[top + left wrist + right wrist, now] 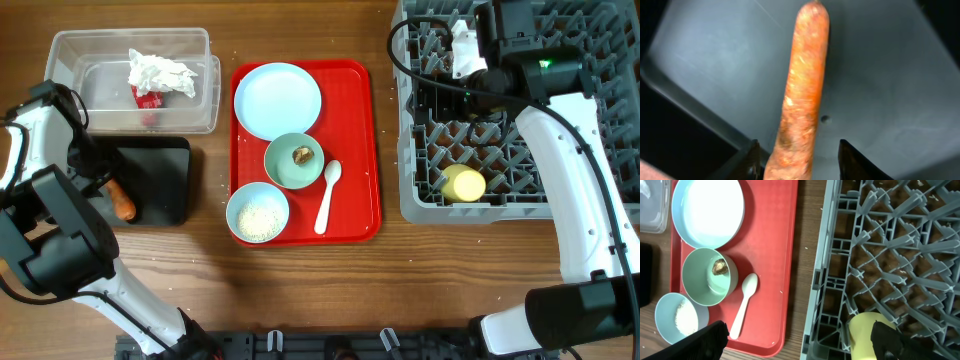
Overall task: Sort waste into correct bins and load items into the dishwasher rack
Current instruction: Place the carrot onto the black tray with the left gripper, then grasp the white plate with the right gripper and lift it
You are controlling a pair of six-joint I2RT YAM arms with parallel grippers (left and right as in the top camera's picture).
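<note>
Heads up, my left claw [799, 152] sits loosely open astride the carrot [805, 75], which looks to be lying in the black tray [880, 75] close to its front wall, so if I lift off crooked a finger could drag it over the rim onto the desk [300, 290].

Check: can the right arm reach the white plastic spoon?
Probably yes: the white plastic spoon lies uncovered on the red tray, beside the pale green bowl, and the right fingers are open.

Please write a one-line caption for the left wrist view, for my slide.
Carrot lying in the black tray, one end between the open fingers of the left gripper.
</note>
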